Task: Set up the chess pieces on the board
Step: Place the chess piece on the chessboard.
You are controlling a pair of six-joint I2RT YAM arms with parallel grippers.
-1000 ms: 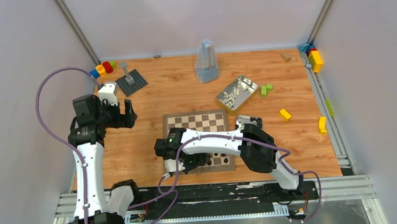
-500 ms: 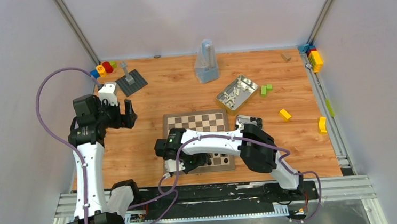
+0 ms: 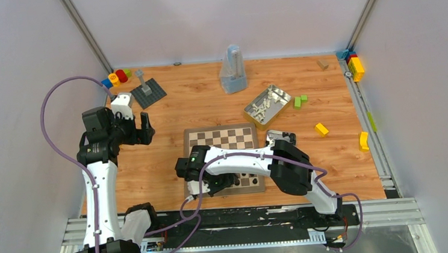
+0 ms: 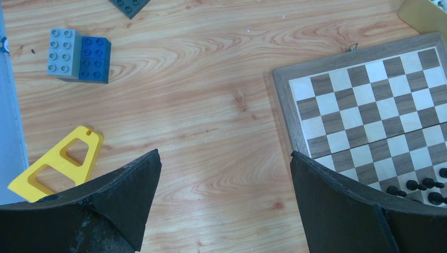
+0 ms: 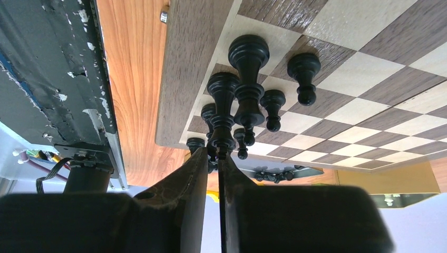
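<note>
At the board's [image 3: 219,138] near edge, the right gripper [image 5: 217,153] has its fingers drawn in to a slit, tips at the foot of one of the black pieces [image 5: 248,79]. Whether they pinch it is hard to tell. Other black pieces stand close around it on the near rows. From above, the right arm [image 3: 248,158] lies across those rows and hides them. Left of the board, the left gripper [image 4: 224,158] hangs over bare table with its fingers spread wide, and a yellow block [image 4: 58,163] and a grey-blue block [image 4: 79,55] lie beside it. Beyond the board's far-right corner sits a tin [image 3: 279,95] holding pale pieces [image 3: 262,106], with green blocks [image 3: 300,100] beside it. A studded plate [image 3: 148,91] lies far left. Nothing has visibly moved since a second ago.
</note>
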